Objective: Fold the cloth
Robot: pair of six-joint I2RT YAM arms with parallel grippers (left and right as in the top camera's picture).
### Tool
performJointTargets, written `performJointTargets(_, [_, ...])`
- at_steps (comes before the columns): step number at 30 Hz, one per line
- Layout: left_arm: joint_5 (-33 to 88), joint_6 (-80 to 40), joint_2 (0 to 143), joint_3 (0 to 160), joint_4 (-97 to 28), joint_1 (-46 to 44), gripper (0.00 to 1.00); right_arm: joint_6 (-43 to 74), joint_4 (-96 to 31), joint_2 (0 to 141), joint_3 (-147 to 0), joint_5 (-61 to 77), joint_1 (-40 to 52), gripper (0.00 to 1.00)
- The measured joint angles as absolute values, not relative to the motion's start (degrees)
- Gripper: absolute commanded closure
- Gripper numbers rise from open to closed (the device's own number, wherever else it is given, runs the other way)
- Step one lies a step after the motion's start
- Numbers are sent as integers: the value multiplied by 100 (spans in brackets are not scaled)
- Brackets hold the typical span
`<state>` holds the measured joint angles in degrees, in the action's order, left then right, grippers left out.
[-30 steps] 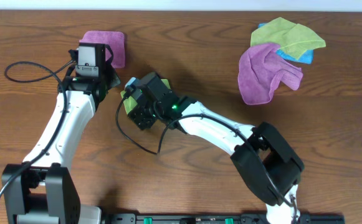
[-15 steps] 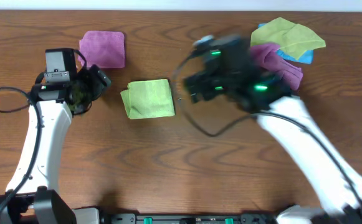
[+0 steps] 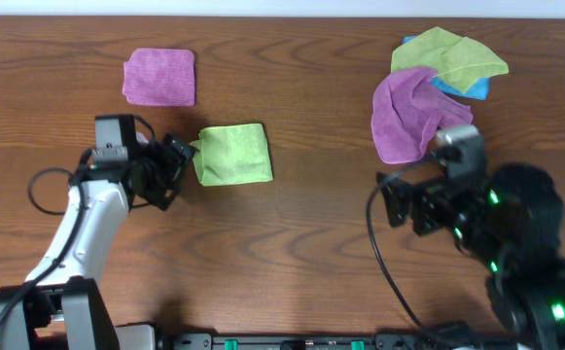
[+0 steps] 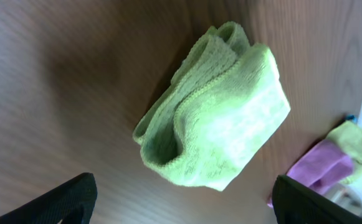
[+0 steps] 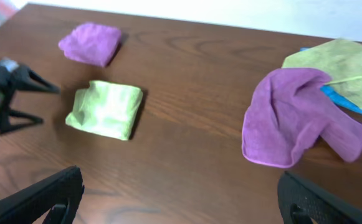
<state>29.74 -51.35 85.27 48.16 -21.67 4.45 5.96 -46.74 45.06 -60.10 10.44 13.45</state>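
Left gripper [image 3: 178, 171] gapes empty just beside the folded lime-green cloth [image 3: 233, 153]; right gripper [image 3: 389, 200] sits open well apart, suggesting the fold is finished.

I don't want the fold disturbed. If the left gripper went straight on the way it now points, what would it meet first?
Most likely the folded lime-green cloth: the left gripper, jaws open, points at its near edge across bare table. Its height is unclear, so it might pass just over.
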Motion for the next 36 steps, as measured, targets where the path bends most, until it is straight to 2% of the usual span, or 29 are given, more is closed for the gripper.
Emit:
performJointTargets(10, [3153,-6130,8527,3511,-307,176,11,945,-4910,4169,-5883,1133,1293,1])
performJointTargets(19, [2867,-6521,8858,3424,357,-307,20,996,-4910,4237,-5874,1260,1293,1])
performJointTargets(27, [2851,-6624,9122,3424,805,-314,22,1007,-4910,4237,-5874,1433,1293,1])
performJointTargets(34, [2834,-6654,9511,3509,1417,-502,35,1009,-4910,4237,-5874,1503,1293,1])
performJointTargets(36, [2814,-6626,9723,3586,1653,-587,48,1009,-4910,4237,-5874,1588,1293,1])
